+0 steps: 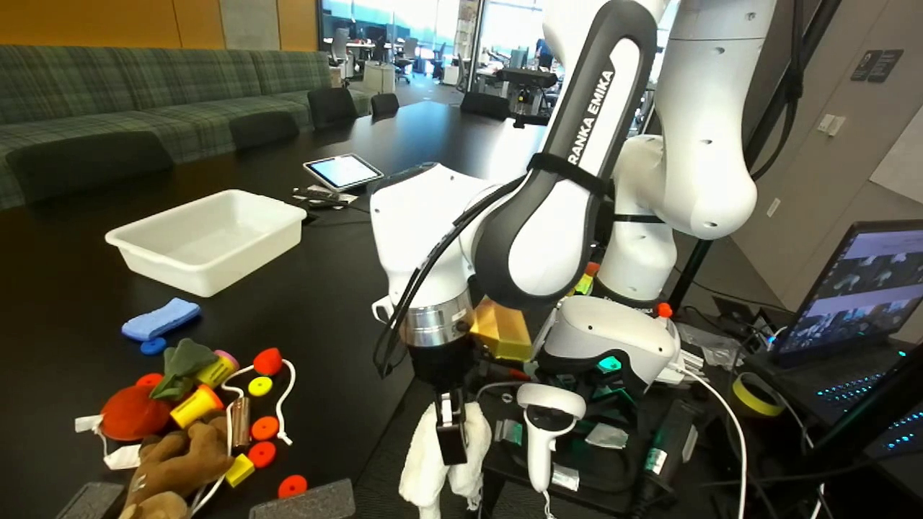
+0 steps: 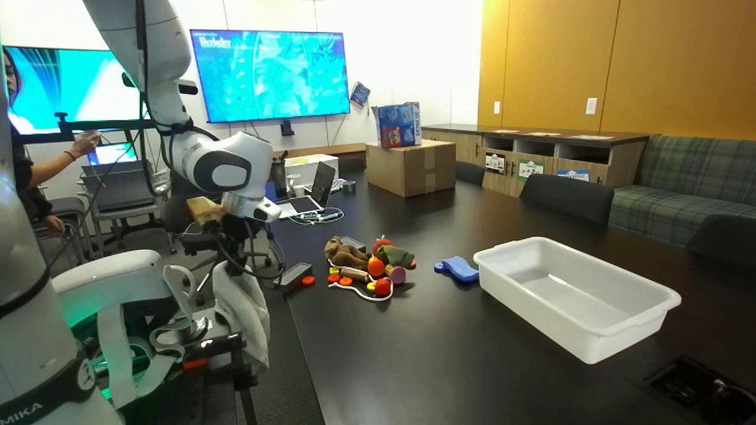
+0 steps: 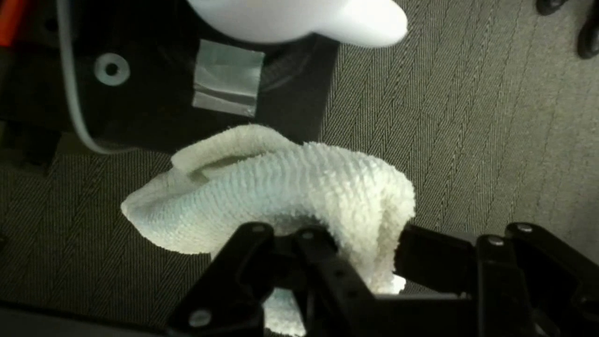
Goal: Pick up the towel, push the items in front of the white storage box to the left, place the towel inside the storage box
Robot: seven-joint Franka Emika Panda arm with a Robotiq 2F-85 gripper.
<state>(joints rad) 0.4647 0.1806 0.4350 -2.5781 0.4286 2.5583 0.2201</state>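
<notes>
A: Where do we have the towel, and how will it handle?

B: At the lower left in an exterior view, we see the towel (image 2: 248,313) hanging beside the tabletop (image 2: 425,348), not over it. In the wrist view its loose fold trails left, and right of the middle our fingers (image 3: 435,255) are clenched on a thick bunch. We expect it to be light, limp and soft, with nothing to break and a rough nap that shouldn't slip.

A: Is that the right place to hold it?

B: We think so; the bunch gives a firm grip. But the dangling end may swing, so we should rise well before crossing the edge.

A: Going right from there, what's in our way?

B: Left of the middle, a grey block (image 2: 296,275) sits at the tabletop's edge. Next come a stuffed animal (image 2: 348,255), a red toy (image 2: 383,287) lower down, and a green toy (image 2: 396,255). Further right, a blue cloth (image 2: 460,270) lies just beside the storage box (image 2: 531,310). We judge toys and cloth have yet to be pushed aside; the round ones could roll. At the box's rim we'll need height.
</notes>
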